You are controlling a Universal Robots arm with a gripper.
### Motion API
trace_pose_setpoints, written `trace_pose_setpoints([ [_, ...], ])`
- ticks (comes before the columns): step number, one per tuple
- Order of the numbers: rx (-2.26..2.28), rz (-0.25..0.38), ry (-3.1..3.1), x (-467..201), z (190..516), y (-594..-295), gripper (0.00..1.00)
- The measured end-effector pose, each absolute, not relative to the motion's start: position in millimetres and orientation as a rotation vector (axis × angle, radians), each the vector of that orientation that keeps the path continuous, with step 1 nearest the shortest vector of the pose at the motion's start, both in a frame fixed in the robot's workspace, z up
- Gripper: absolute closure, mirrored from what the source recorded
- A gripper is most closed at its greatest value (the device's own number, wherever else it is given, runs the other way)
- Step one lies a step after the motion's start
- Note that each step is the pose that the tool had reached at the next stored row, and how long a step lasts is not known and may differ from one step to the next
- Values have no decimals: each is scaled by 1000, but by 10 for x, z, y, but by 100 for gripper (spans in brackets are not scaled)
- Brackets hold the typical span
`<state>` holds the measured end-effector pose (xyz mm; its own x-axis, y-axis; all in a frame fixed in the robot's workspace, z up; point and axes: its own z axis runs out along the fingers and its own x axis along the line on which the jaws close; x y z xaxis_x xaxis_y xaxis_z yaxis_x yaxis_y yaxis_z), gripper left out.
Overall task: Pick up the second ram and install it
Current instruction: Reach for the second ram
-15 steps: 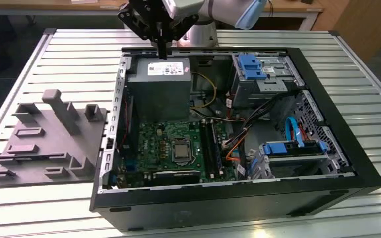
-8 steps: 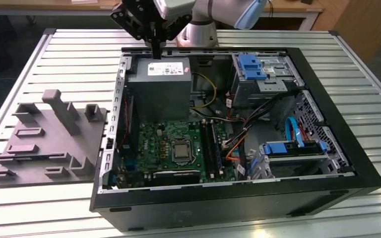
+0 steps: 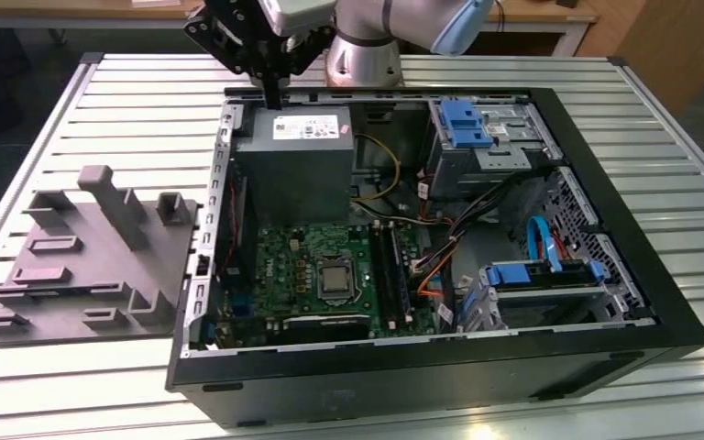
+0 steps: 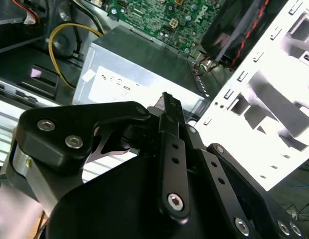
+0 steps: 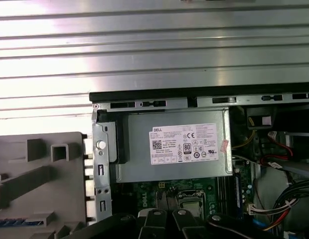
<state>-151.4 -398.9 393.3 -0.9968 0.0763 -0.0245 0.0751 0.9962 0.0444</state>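
My gripper [image 3: 276,99] hangs over the far edge of the open computer case [image 3: 205,275], just above the grey power supply [image 3: 293,165]. In the second wrist view its fingers [image 4: 168,107] are pressed together with nothing between them, and the power supply [image 4: 139,79] lies beneath. A thin dark-blue stick, the second ram [image 5: 19,221], lies in a slot of the grey holder block [image 5: 40,179], well away from the gripper. The long black memory slots [image 3: 389,266] run beside the processor socket [image 3: 331,275] on the green motherboard [image 3: 285,266].
The case lies on a slatted metal table [image 3: 144,92]. The grey holder block [image 3: 89,257] with upright posts stands at the exterior view's left of the case. Blue drive brackets [image 3: 465,124] and loose cables [image 3: 444,247] fill the case's other side. The arm's base [image 3: 365,55] is behind the case.
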Motion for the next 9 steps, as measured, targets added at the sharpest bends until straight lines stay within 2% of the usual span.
trace_pose_setpoints([
  [9, 118, 68, 3112, -1698, 3933, -3989, 90],
])
